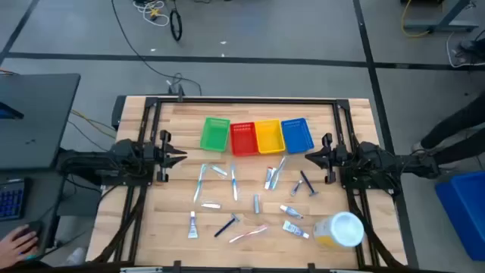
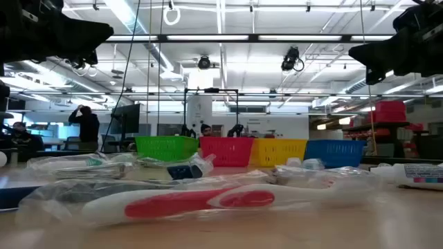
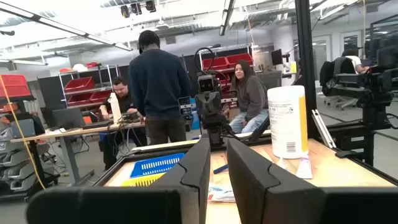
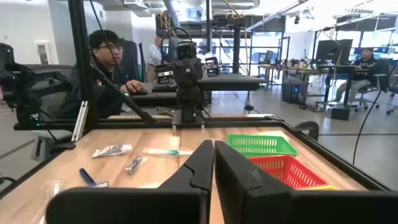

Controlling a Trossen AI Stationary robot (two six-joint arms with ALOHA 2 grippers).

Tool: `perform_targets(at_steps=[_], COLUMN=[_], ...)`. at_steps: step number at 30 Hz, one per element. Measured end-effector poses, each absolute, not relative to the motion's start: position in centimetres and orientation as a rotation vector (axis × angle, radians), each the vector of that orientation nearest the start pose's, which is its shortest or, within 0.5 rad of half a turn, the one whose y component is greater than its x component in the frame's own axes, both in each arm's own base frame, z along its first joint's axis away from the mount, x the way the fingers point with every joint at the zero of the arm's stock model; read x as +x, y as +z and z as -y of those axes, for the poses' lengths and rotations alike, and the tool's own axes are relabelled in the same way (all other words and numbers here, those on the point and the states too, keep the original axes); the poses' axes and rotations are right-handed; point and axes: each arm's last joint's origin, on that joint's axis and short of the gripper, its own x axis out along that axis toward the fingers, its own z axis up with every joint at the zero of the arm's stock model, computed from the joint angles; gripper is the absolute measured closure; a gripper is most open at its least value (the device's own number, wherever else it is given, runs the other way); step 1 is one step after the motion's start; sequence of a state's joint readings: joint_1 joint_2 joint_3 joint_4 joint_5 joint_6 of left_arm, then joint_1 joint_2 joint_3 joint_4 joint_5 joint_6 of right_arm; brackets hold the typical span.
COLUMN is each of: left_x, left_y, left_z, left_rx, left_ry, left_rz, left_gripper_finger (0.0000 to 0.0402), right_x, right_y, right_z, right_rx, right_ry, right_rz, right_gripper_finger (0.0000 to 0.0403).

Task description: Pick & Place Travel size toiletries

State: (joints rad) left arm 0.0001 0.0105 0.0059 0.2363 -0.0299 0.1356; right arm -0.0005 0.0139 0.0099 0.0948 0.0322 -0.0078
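The travel size toiletries lie loose on the wood table between the two arms: a clear toothbrush [image 1: 201,184], a white-blue tube [image 1: 192,224], a dark blue razor [image 1: 225,226], a pink toothbrush [image 1: 248,233], a silvery tube [image 1: 257,202] and another razor [image 1: 307,183]. In the low view a wrapped pink toothbrush [image 2: 201,200] lies closest. My left gripper [image 1: 180,156] [image 3: 217,142] hovers at the table's left side, its fingers a narrow gap apart. My right gripper [image 1: 309,158] [image 4: 213,144] hovers at the right side, shut. Neither touches anything.
A row of baskets stands at the far side: green [image 1: 215,134], red [image 1: 243,138], yellow [image 1: 268,136], blue [image 1: 297,135]. A yellow jar with a white lid [image 1: 339,230] stands at the near right corner. A black frame [image 1: 242,101] borders the table. People sit and stand in the room beyond.
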Motion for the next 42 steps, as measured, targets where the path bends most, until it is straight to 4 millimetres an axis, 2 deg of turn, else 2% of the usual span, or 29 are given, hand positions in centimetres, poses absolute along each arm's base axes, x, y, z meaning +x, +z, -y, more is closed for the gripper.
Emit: perform_targets(at_steps=[25,31,35,37,42], left_x=[9.54,9.51,9.49,9.48,9.49], left_y=[18.75,18.86,18.94,18.99,18.97], left_z=[-0.09,-0.1,-0.11,-0.11,-0.09], left_rx=[0.131,0.111,0.08,0.086,0.022], left_ry=[0.046,0.049,0.048,0.049,0.036], left_rz=[0.23,0.242,0.251,0.256,0.255], left_gripper_finger=[0.0338,0.0338,0.0338,0.0338,0.0338], right_x=[9.75,9.74,9.74,9.74,9.72], right_y=[17.5,17.5,17.5,17.53,17.79], right_z=[0.1,0.3,0.31,0.29,-0.13], right_rx=[-0.007,-0.231,-0.284,-0.257,0.085], right_ry=[-0.033,-0.112,-0.118,-0.112,0.048], right_rz=[0.091,0.079,0.075,0.081,0.119], right_gripper_finger=[0.0379,0.0378,0.0378,0.0378,0.0378])
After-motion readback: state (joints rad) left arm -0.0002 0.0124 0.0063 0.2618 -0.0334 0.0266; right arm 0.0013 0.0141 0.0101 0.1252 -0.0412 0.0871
